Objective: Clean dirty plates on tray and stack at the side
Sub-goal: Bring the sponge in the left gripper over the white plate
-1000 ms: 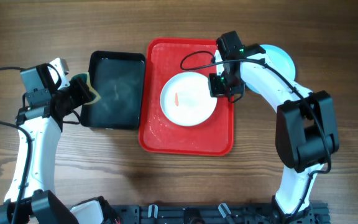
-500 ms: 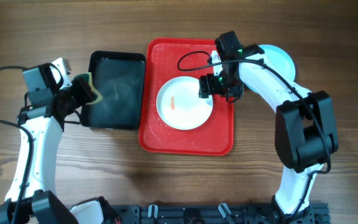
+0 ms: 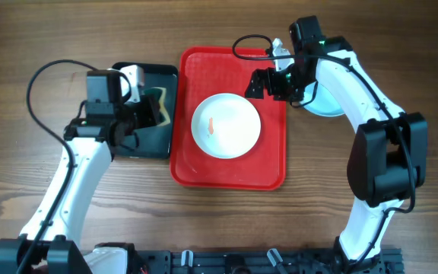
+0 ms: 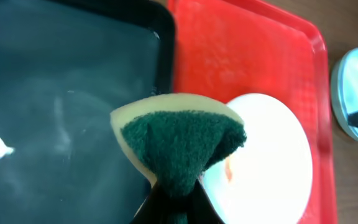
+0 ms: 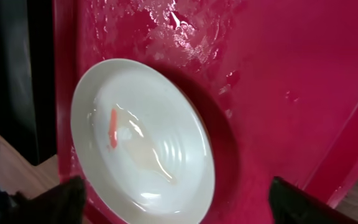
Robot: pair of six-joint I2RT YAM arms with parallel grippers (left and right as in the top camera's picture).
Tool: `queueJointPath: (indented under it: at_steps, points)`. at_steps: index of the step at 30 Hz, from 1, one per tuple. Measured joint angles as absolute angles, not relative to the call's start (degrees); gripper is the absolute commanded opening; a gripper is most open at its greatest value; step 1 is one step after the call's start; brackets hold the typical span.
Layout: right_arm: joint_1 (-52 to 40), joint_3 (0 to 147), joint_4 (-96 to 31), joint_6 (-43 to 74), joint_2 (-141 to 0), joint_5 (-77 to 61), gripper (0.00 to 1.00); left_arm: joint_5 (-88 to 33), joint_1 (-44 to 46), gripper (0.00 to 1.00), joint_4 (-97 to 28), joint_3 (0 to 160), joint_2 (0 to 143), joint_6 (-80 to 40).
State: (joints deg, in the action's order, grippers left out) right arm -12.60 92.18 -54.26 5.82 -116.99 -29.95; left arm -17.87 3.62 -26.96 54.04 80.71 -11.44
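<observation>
A white plate (image 3: 226,125) with a small orange smear lies in the middle of the red tray (image 3: 185,171). From the right wrist, the plate (image 5: 145,140) sits low on the wet tray (image 5: 278,68). My right gripper (image 3: 269,84) (image 5: 182,199) hangs open over the tray's far right part, apart from the plate and holding nothing. A pale blue plate (image 3: 327,103) (image 4: 356,93) rests on the table right of the tray, partly hidden under the right arm. My left gripper (image 3: 144,113) (image 4: 179,202) is shut on a yellow-and-green sponge (image 3: 157,106) (image 4: 182,137) above the black tray.
The black tray (image 3: 139,144) (image 4: 42,93) holds water and touches the red tray's left side. A black cable (image 3: 245,42) loops over the red tray's far edge. Bare wooden table (image 3: 219,221) lies in front of both trays.
The white plate slid a little left on the tray. My right gripper opened off its rim and drew back to the far right. My left arm swung right, bringing the sponge over the black tray.
</observation>
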Motion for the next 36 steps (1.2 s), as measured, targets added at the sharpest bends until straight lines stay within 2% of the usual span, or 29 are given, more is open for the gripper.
queueJointPath:
  at_steps: [1,4,5,8,10,12,16,22,27,30,32,36]
  points:
    - [-12.7,92.2,-54.4,5.4,-117.0,-30.3,0.59,-17.9,5.0,0.04,-29.6,56.6,81.7,-11.7]
    - [-12.7,92.2,-54.5,5.7,-117.0,-30.2,0.58,-17.6,8.1,0.04,-38.9,65.7,85.1,-12.1]
    - [-12.7,92.2,-54.4,6.5,-117.0,-29.3,0.54,-17.1,9.5,0.04,-44.1,70.9,87.4,-12.3]
    - [-12.7,92.2,-54.8,8.1,-117.0,-27.4,0.40,-16.0,13.0,0.04,-47.1,78.8,92.8,-12.3]
    - [-12.7,92.2,-55.8,8.8,-117.0,-26.5,0.41,-15.7,14.9,0.04,-46.5,79.9,95.4,-12.3]
    - [-12.8,92.2,-56.6,8.9,-117.0,-26.1,0.47,-15.7,17.1,0.04,-46.5,79.9,98.7,-12.3]
    - [-14.9,90.7,-56.4,9.0,-117.0,-22.3,0.46,-15.7,19.0,0.04,-46.0,79.9,103.7,-12.3]
    - [-16.4,87.8,-55.1,9.2,-117.0,-19.4,0.32,-15.3,19.4,0.04,-44.8,79.9,105.3,-12.4]
    - [-17.7,84.2,-51.1,9.6,-117.0,-18.8,0.31,-15.3,19.5,0.04,-44.5,79.9,105.3,-12.4]
    - [-18.3,81.3,-47.7,10.1,-117.0,-18.8,0.26,-15.3,19.6,0.04,-44.4,79.9,105.3,-12.4]
    - [-18.3,80.6,-47.2,10.3,-117.0,-18.8,0.19,-15.3,19.7,0.04,-44.4,79.9,105.3,-12.4]
    - [-18.3,80.5,-46.7,10.5,-117.0,-18.7,0.15,-15.3,20.2,0.04,-44.4,79.9,105.3,-12.4]
